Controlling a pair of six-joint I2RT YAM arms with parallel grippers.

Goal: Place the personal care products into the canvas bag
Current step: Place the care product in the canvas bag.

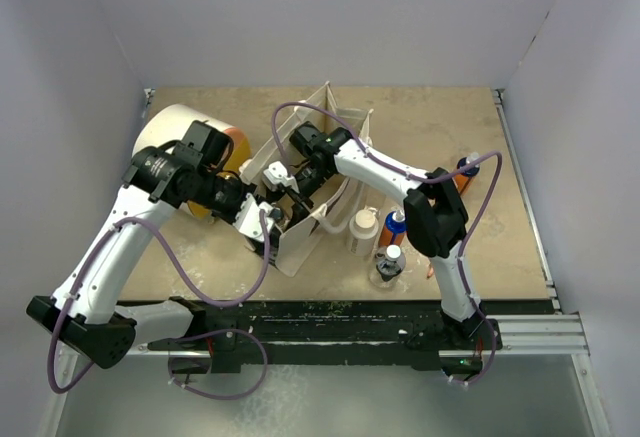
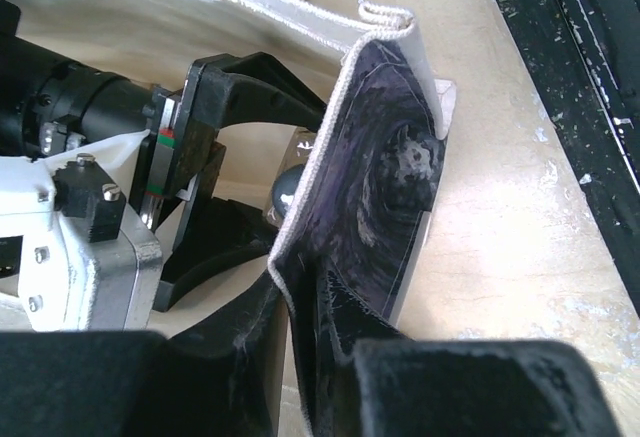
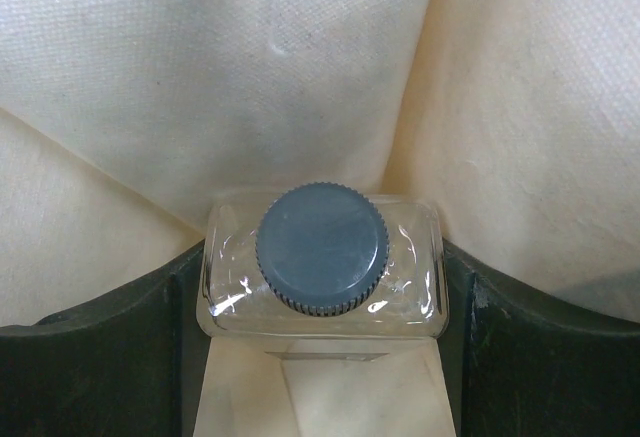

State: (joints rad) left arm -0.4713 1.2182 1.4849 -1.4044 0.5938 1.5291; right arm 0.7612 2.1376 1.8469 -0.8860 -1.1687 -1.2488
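Nearest the bases, right of the bag [image 1: 345, 127], three bottles stand upright on the table [image 1: 490, 247]: clear bottle [image 1: 388, 265], then blue-top bottle [image 1: 394, 227] and tan-cap bottle [image 1: 363, 229] just behind it. Left gripper [image 1: 266, 219] is at the bag's near rim, jaws narrow with the printed fabric between them; pinched or loose, cannot tell. Right gripper [image 3: 322, 302] is down inside the bag, clamped on the flat sides of the held bottle [image 3: 322, 245], which is clear, dark cap up, canvas all round. Far bottle [image 1: 465, 171], orange, stands well apart at right.

Judgement: the bottles look light, rigid and smooth, so slippery. Take each by the body below the cap, across flat faces. The bag is soft and floppy, and its rim likely sags unless held open.
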